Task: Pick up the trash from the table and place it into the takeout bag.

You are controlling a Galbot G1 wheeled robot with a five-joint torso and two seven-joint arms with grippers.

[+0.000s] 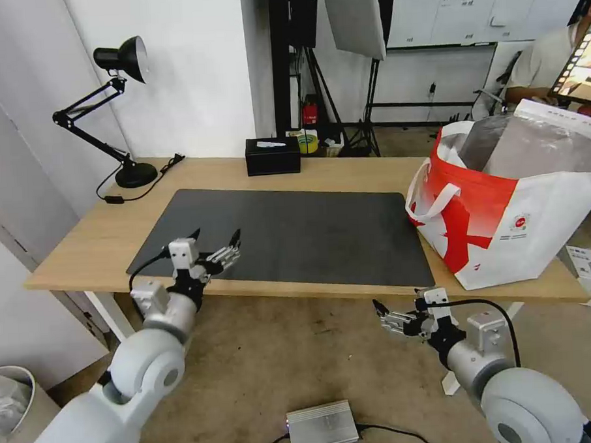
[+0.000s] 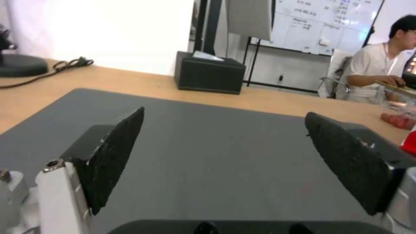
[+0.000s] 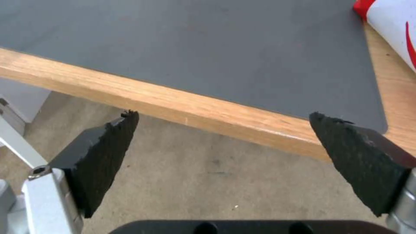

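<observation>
The takeout bag (image 1: 505, 229), red and white with foil lining, stands open on the right end of the light-wood table (image 1: 88, 247). My left gripper (image 1: 216, 236) hovers open and empty over the front left part of the dark grey mat (image 1: 296, 234). In the left wrist view the left gripper (image 2: 224, 112) points across the mat (image 2: 216, 146). My right gripper (image 1: 382, 315) hangs open in front of the table's front edge (image 3: 195, 110), left of the bag (image 3: 390, 19). Red bits under clear plastic (image 2: 396, 119), possibly trash, show beside a seated person; what they rest on is unclear.
A black tissue box (image 1: 273, 156) sits at the table's back edge, and a black desk lamp (image 1: 124, 111) with its cord stands at the back left. On the floor lie a silver box (image 1: 322, 426), with a white bin (image 1: 16, 397) at the left.
</observation>
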